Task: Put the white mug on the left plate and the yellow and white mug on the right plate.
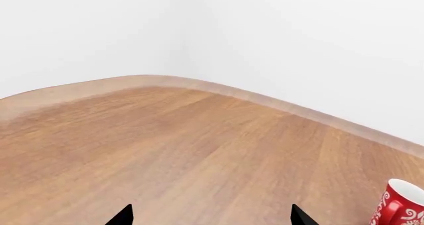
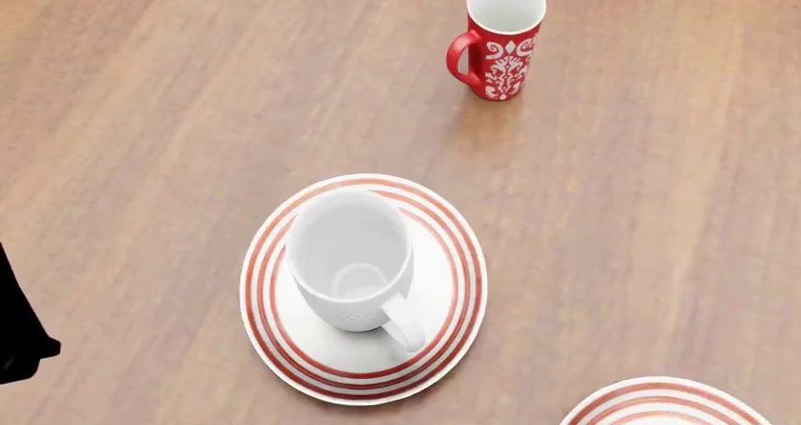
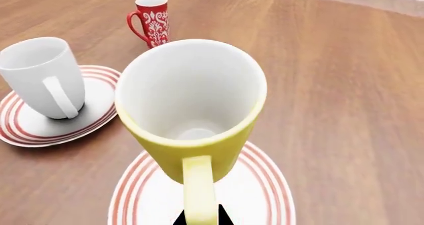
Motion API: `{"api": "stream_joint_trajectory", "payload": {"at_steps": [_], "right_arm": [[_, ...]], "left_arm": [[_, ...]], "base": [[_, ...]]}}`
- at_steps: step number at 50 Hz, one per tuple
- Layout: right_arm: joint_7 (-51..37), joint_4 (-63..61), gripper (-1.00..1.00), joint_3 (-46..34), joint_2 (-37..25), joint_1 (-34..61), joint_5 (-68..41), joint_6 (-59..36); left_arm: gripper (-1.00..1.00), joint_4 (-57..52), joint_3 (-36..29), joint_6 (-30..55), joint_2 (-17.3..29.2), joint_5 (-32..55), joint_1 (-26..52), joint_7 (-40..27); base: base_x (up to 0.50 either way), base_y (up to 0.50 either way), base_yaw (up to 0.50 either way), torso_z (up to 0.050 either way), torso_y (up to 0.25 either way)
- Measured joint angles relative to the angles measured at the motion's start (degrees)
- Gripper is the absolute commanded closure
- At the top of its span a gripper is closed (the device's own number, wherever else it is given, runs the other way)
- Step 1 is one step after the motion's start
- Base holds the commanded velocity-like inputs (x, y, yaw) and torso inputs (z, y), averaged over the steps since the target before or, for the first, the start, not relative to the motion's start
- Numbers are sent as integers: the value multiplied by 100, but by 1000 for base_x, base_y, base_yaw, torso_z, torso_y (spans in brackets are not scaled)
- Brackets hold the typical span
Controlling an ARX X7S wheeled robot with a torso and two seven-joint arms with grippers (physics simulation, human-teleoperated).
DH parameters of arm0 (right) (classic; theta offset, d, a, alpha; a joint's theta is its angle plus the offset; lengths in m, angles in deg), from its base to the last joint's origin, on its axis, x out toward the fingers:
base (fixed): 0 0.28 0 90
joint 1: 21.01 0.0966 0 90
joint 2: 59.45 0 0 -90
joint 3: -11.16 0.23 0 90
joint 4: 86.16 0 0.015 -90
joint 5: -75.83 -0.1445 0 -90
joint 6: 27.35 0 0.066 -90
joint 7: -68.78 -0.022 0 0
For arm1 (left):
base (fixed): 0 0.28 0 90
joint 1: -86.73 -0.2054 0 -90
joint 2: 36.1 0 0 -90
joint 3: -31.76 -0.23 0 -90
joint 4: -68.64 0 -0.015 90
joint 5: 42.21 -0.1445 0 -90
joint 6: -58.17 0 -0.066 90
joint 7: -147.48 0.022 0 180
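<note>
The white mug [image 2: 352, 272] stood on the left plate [image 2: 457, 284] while the right pincer [image 3: 198, 217], clenched on the yellow and white mug [image 3: 192, 113] above the right plate [image 3: 265, 190], needed a level, centred descent; the left pincer [image 1: 210, 216] hung released.

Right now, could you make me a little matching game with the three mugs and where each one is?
Things:
1. white mug
2. yellow and white mug
3. red mug

Places:
A. on the bare wooden table, on no plate
B. over the right plate, handle at the right gripper
C. standing on the left plate

Pairs: 1-C, 2-B, 3-A
</note>
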State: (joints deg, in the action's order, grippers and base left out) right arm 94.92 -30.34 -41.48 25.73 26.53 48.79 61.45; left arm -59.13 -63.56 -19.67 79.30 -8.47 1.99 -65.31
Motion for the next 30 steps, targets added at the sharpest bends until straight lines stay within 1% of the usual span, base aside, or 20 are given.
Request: {"api": "stream_joint_trajectory", "payload": {"at_steps": [13, 30], "right_arm": [[120, 397, 100, -29, 63, 102, 41, 153], [189, 1090, 100, -302, 34, 407, 232, 305]], "left_arm": [[-100, 54, -26, -5, 0, -6, 36, -1], [-100, 72, -40, -18, 13, -3, 47, -15]], "base": [[0, 0, 0, 0, 0], [0, 0, 0, 0, 0]]}}
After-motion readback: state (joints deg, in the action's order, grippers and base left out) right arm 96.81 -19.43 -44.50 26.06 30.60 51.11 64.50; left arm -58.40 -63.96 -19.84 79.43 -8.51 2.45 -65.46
